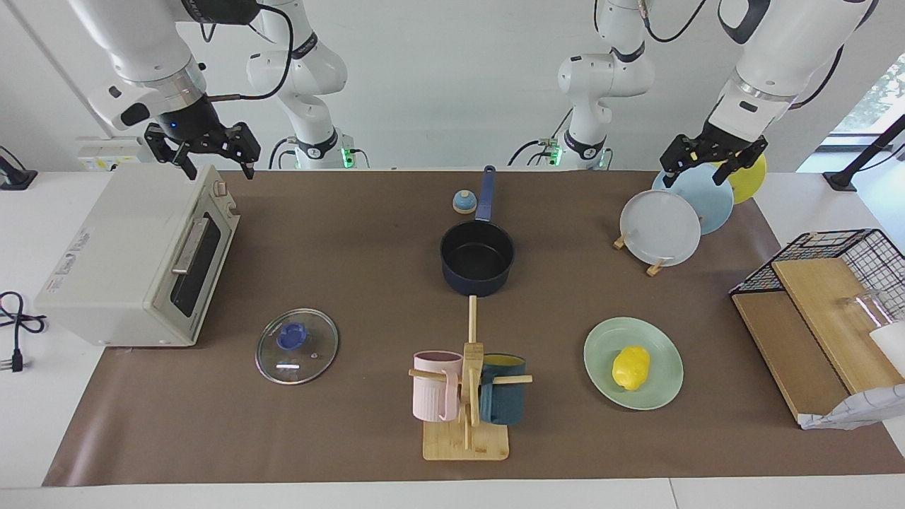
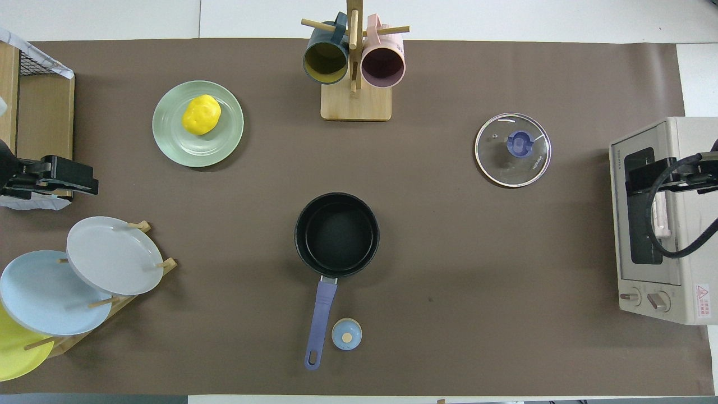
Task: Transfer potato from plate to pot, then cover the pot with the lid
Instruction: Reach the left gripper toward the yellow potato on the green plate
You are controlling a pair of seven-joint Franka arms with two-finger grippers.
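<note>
Nothing moved yet: potato (image 1: 631, 367) sits on plate (image 1: 660, 348), lower right. Left gripper (image 1: 714, 159), upper right, fingers apart; right gripper (image 1: 212, 152), upper left, likewise, waiting. Best lowered squarely over potato's narrow middle, then carried to pot (image 1: 477, 258), centre.

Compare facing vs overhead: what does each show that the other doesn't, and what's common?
Facing only: both arms from their bases, the left gripper raised over the plate rack, the right gripper raised over the toaster oven, fingers open on both, and the oven's door with its handle.

Overhead only: the inside of both mugs.

Both: the potato on the plate, the empty pot, the lid lying flat toward the right arm's end, and the small bell-like knob beside the pot's handle.
</note>
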